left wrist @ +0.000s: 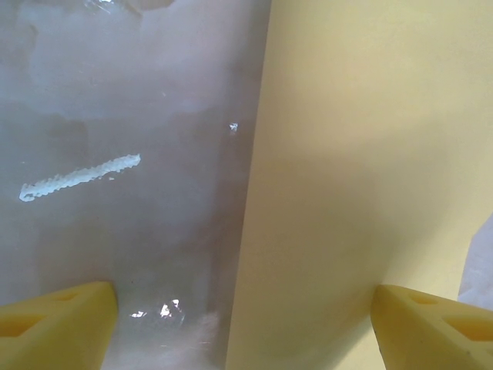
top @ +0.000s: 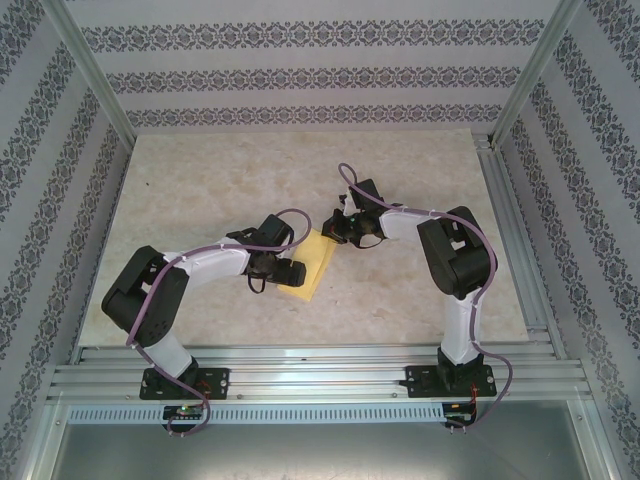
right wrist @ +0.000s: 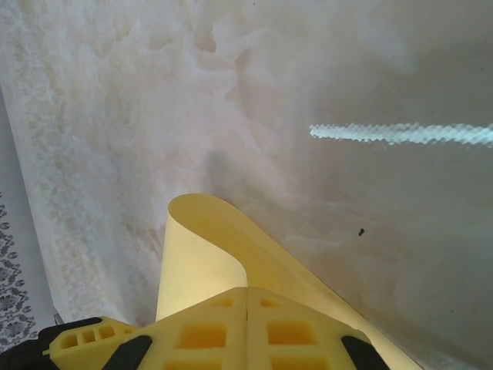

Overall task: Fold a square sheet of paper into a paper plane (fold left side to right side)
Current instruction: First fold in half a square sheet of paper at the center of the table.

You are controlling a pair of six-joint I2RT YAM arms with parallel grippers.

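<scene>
Square sheet of paper (top: 318,262) curls, pinched by right hand (right wrist: 246,301).

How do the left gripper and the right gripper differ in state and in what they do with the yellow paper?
The left gripper is open, fingers wide apart; the right gripper is shut. The left gripper holds nothing above the square sheet of paper; the right gripper pinches its edge, curling it upward. Both have yellow fingers.
</scene>
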